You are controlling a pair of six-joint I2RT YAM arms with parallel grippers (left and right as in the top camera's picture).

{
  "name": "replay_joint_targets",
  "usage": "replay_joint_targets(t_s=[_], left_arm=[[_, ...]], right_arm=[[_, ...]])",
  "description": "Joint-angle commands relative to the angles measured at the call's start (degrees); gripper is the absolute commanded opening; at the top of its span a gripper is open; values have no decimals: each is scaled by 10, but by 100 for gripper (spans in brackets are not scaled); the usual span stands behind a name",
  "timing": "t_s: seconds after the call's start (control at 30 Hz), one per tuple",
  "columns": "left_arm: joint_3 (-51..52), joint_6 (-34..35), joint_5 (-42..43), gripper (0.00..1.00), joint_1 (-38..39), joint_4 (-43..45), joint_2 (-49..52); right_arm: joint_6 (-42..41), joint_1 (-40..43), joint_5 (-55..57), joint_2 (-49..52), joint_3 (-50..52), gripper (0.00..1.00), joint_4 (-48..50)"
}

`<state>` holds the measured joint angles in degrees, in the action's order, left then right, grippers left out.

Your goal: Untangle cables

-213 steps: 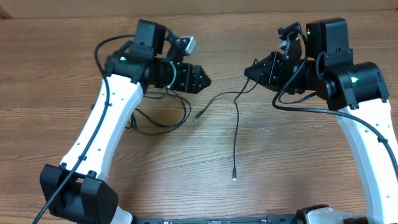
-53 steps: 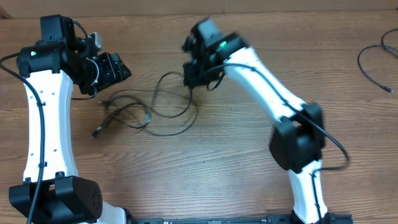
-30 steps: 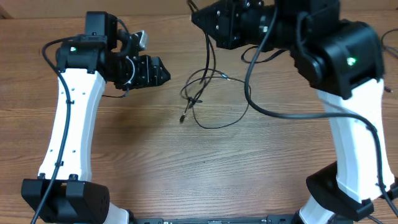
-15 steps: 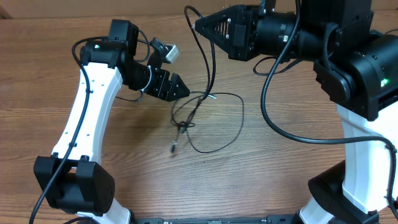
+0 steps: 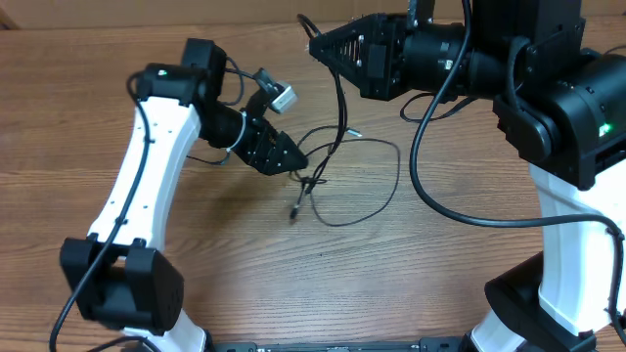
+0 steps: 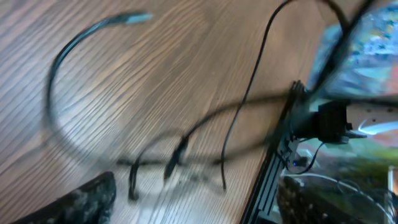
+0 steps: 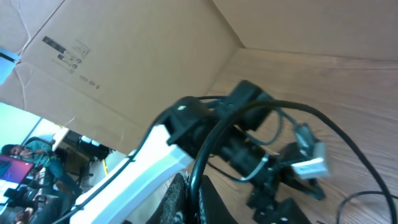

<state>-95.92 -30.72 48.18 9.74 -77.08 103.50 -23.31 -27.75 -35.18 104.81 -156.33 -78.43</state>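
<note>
Black cables (image 5: 311,182) hang in a loose tangle above the wooden table (image 5: 430,279), about midway between the two arms. From a small knot in the middle, one wide loop spreads out to the right, and a short end with a plug tip (image 5: 293,210) trails toward the near side. Several strands rise together from the knot to the right gripper (image 5: 315,44), which hangs above the far part of the table. It points left and is clenched on those strands, so they hang slack beneath it.

In the right wrist view one of these cords comes up from between the closely set fingers (image 7: 178,198) at the bottom edge and arcs away to the right. Beyond it are the left arm (image 7: 163,148) and a cardboard box (image 7: 124,50).

The left gripper (image 5: 298,161) reaches in from the left, tilted down, with its tip just beside the knot and slightly on the far-left side of it. In its wrist view its fingers (image 6: 93,198) stand wide apart at the bottom corners, released, with nothing held. The blurred cables (image 6: 180,149) hang in the air just ahead of the gap between them, one curved end (image 6: 59,62) sweeping off to the far left. Whether the fingers touch any cord I cannot tell.
</note>
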Motion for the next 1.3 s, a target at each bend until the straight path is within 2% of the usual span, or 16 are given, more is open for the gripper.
replay_joint_targets(t_s=[0.0, 0.13, 0.2, 0.27, 0.3, 0.43, 0.5, 0.63, 0.67, 0.77, 0.87, 1.13, 1.27], left_arm=[[2, -26, 25, 73, 23, 20, 44], [2, 2, 21, 41, 23, 56, 74], [2, 7, 16, 29, 16, 57, 76], [2, 12, 5, 8, 1, 56, 76], [2, 12, 3, 4, -3, 55, 76], [2, 66, -37, 4, -44, 49, 74], [2, 92, -58, 4, -58, 51, 74], [2, 248, -209, 4, -77, 75, 74], [2, 294, -269, 4, -78, 78, 74], [2, 363, -363, 4, -78, 77, 74], [2, 426, -454, 4, -79, 77, 74], [2, 471, -540, 4, -80, 77, 74], [2, 480, -596, 4, -90, 74, 74]], right_arm=[[6, 2, -24, -9, -12, 4, 5], [9, 2, -26, -9, -12, 4, -1], [12, 2, -26, -9, -12, 4, -6], [23, 2, -22, -9, -12, 4, -18], [28, 2, -17, -9, -12, 4, -25], [28, 16, 51, -12, -12, 3, -61], [27, 29, 51, -16, -13, 4, -58], [23, 54, -13, -42, -13, 4, -9], [20, 60, -23, -53, -13, 4, 6], [9, 82, -24, -87, -13, 4, 28], [5, 143, -24, -142, -13, 4, 39], [-7, 337, -18, -239, -13, 4, 40], [-7, 407, -18, -248, -12, 3, 35]])
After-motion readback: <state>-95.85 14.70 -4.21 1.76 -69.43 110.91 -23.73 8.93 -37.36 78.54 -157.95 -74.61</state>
